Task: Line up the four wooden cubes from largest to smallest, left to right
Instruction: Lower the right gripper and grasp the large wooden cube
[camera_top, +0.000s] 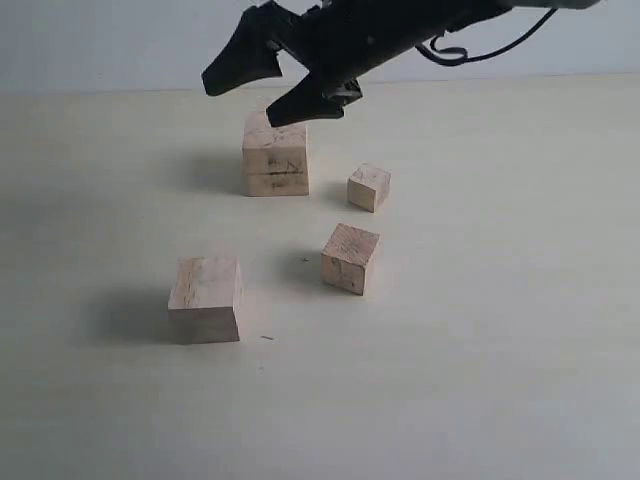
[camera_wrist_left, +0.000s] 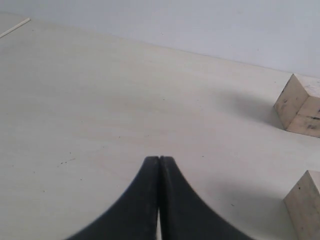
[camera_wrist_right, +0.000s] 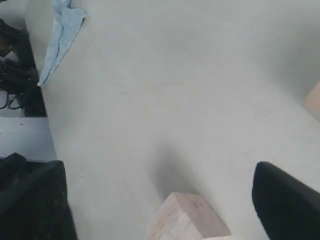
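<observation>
No readable text anywhere, only dark smudges and a thin dark line on the front face of the big cube (camera_top: 275, 160), too faint to read as letters. Right gripper (camera_top: 250, 100) reaches in from the upper right, across the middle, and hangs high over the table, jaws spread wide, released, holding nothing. In the exterior view the nearer fingertip shows in front of the big cube's top edge but does not touch it. In the right wrist view the two black fingers (camera_wrist_right: 285, 205) stand far apart with a cube's top corner between them, and bare table (camera_wrist_right: 165, 100) shows on both sides of the cube. Left gripper (camera_wrist_left: 159, 161) is clenched, pads pressed together with nothing between them, over bare table; two cubes show at the edge of that view, apart from it. Cube layout in the exterior view: big cube at the back, left of centre; small cube (camera_top: 368, 187) just to its right, not touching; third cube (camera_top: 350, 258) in front of the small one, turned at an angle; second cube (camera_top: 205, 298) front left, well apart from the rest — not in a row. A light blue cloth (camera_wrist_right: 60, 35) lies near the table edge in the right wrist view.
</observation>
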